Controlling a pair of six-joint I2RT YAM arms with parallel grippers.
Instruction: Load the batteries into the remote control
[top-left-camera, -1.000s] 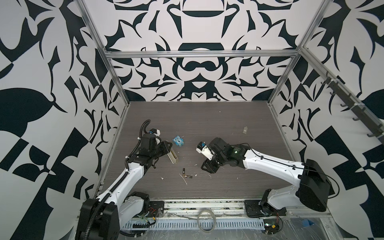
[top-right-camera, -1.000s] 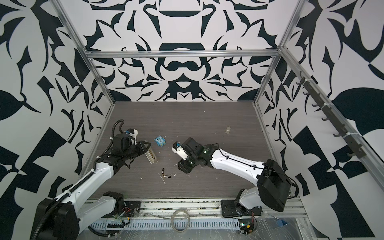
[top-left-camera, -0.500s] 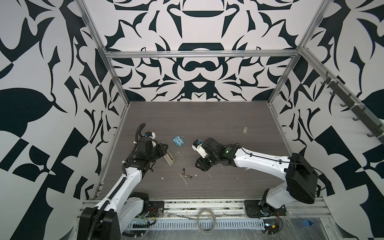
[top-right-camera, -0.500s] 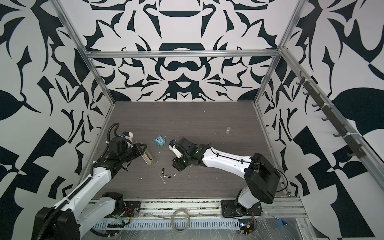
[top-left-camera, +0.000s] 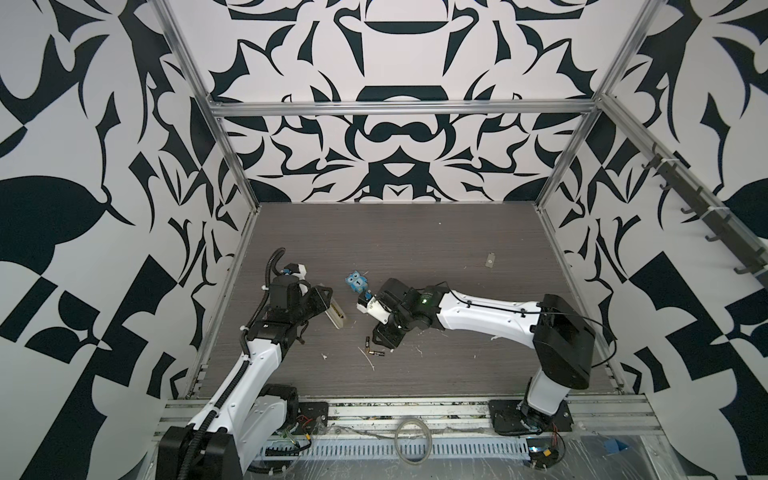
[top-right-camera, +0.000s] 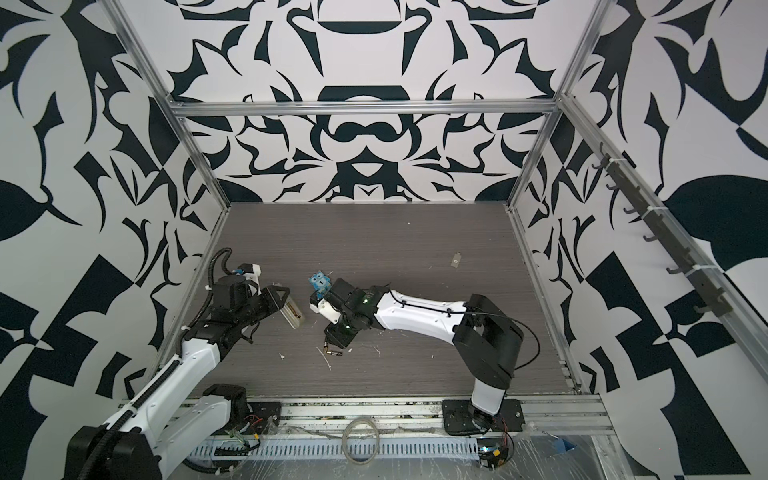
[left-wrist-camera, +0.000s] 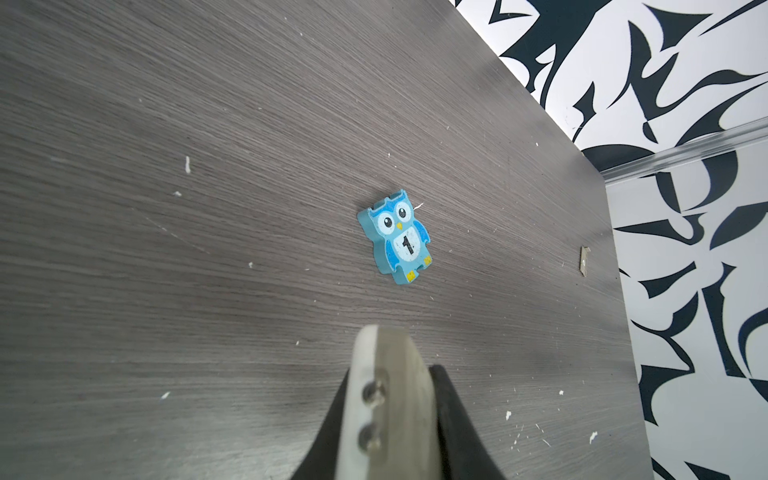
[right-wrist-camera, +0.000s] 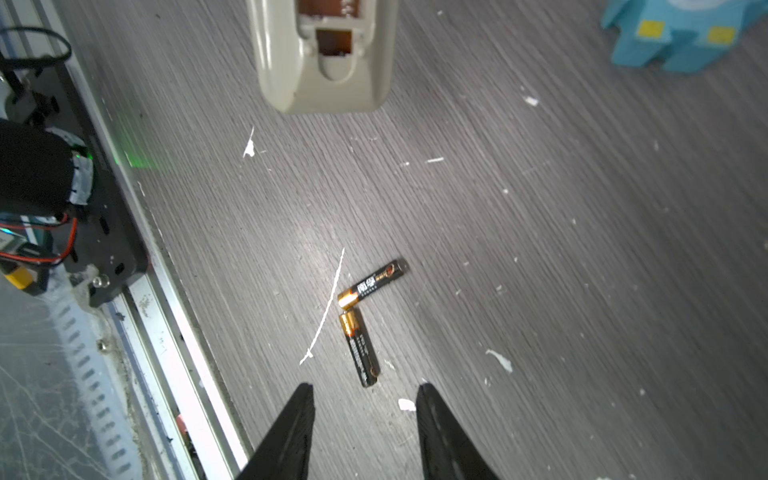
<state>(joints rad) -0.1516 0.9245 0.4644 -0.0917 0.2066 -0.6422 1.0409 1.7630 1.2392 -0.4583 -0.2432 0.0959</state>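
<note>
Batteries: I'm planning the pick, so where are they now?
In both top views the batteries lie on the table front of centre, gold ends together, beside the open right gripper, right of the remote control.

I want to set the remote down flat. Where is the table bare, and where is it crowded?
Bare: the wide far stretch between the back wall and the owl, left of the small grey plate. Crowded: the middle front, where the batteries, the right claw and the held remote sit close.

In a top view the batteries (top-left-camera: 376, 353) lay at lower centre, the remote control (top-left-camera: 336, 317) up-left of them, the owl (top-left-camera: 357, 281) above, the cover plate (top-left-camera: 491, 260) farther right.
</note>
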